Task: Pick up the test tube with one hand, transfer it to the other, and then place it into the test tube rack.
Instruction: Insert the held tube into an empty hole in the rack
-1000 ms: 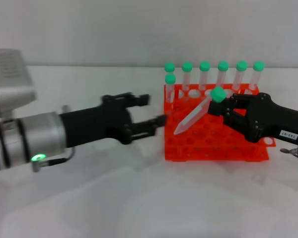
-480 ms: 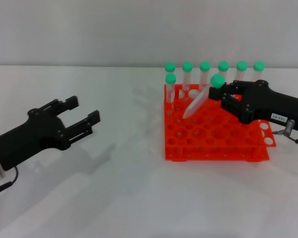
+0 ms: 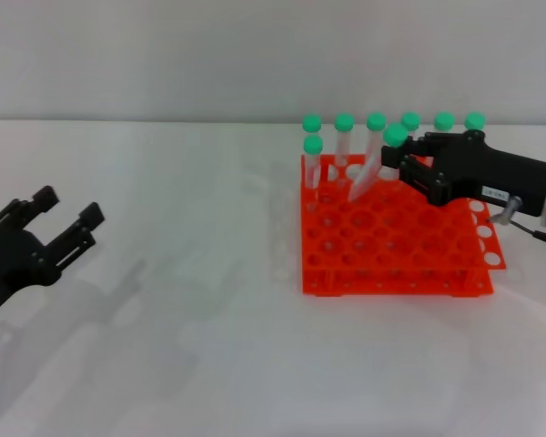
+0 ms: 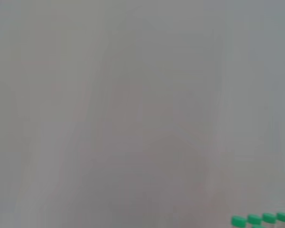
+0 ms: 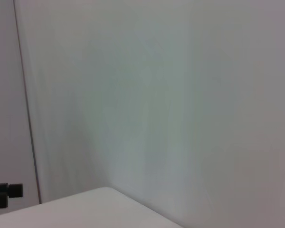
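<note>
The test tube point(image 3: 375, 167), clear with a green cap, leans over the back part of the orange-red test tube rack point(image 3: 396, 273). Its lower tip is at the rack's top tier, near a hole in the second row. My right gripper point(image 3: 408, 159), the black hand with the white label, is shut on the tube just below the cap. My left gripper point(image 3: 71, 208) hangs open and empty far out at the left, above the white table. Neither wrist view shows the held tube.
Several more green-capped tubes point(image 3: 344, 137) stand upright along the rack's back row, and one point(image 3: 313, 159) stands at its back left corner. Their caps point(image 4: 261, 219) peek into the left wrist view. The white table point(image 3: 191, 300) stretches between the two arms.
My left arm has pulled back to the left, away from the rack. The right gripper has carried the tube toward the rack's back rows and tipped it more upright.
</note>
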Robot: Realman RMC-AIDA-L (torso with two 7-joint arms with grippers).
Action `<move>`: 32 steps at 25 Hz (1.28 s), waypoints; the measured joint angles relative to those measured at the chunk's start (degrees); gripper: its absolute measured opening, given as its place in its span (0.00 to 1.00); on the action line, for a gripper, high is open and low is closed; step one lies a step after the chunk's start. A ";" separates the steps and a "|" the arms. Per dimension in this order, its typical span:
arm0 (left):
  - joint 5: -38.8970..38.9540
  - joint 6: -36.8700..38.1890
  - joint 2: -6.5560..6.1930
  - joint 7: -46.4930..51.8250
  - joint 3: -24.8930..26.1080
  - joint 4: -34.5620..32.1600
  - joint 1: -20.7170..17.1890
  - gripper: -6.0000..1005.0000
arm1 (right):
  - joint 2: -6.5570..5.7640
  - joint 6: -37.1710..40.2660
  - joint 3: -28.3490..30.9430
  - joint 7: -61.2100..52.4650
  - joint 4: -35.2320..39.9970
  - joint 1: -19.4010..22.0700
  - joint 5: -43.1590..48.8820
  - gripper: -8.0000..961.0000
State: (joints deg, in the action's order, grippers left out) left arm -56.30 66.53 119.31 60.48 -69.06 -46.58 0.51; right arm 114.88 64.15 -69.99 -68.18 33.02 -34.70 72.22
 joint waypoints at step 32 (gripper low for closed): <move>3.39 0.01 -0.04 -3.83 0.07 4.48 0.11 0.72 | 0.52 -12.71 -7.57 1.05 -0.22 -5.59 0.11 0.21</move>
State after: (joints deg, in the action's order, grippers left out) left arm -52.90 66.53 119.27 56.65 -68.99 -42.10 0.63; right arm 115.40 51.44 -77.56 -67.13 32.80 -40.29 72.33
